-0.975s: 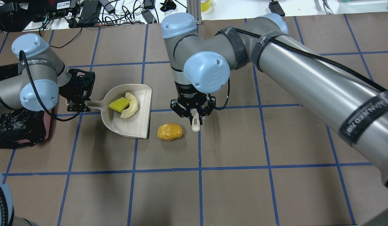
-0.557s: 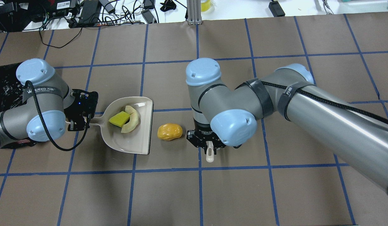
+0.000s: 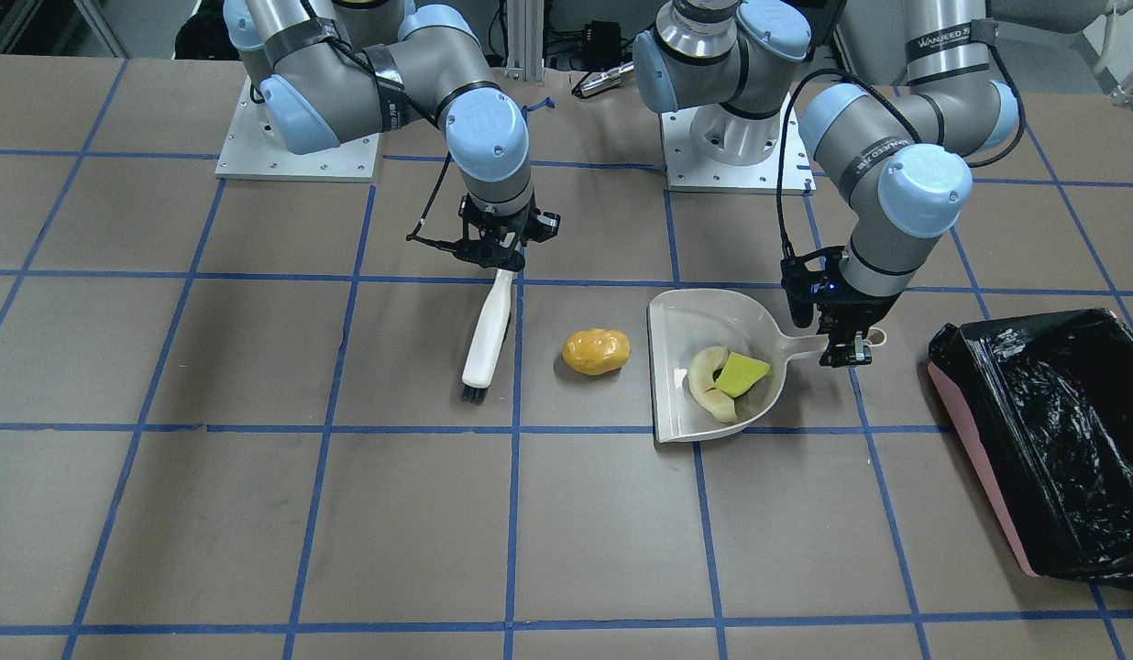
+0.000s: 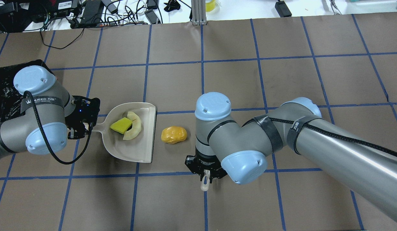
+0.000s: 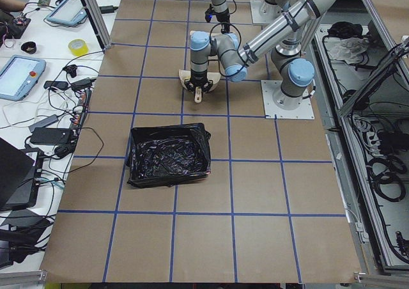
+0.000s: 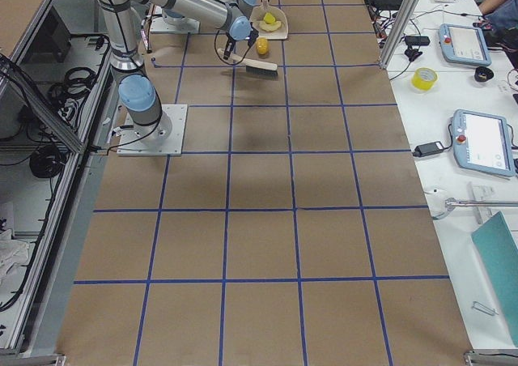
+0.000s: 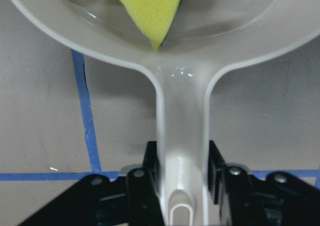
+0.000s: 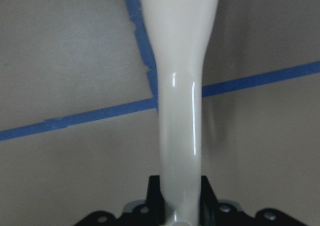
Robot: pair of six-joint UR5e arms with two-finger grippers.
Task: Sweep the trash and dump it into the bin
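The dustpan (image 3: 686, 321) sits flat on the desk (image 3: 255, 504) with its open mouth facing the lump (image 3: 596, 352). The left pincer (image 7: 182, 158) is clamped on the dustpan's handle, one finger on each side, as the left wrist view shows. Inside the pan, the slice (image 3: 704, 383) curves around the sponge (image 3: 742, 374); the two touch, and the sponge's point faces the handle.

The lump lies on the bare desk just outside the dustpan's mouth, near the rim but apart from it. Beyond the lump, on the side away from the dustpan, the right pincer (image 3: 498, 257) grips the top of the brush (image 3: 489, 330) handle. The brush slants down with its dark bristles low at the desk; whether they touch it is not clear. The brush stands apart from the lump.

The bin (image 3: 974, 467) stands past the dustpan's handle end, well apart from the pan, its black liner open upward.
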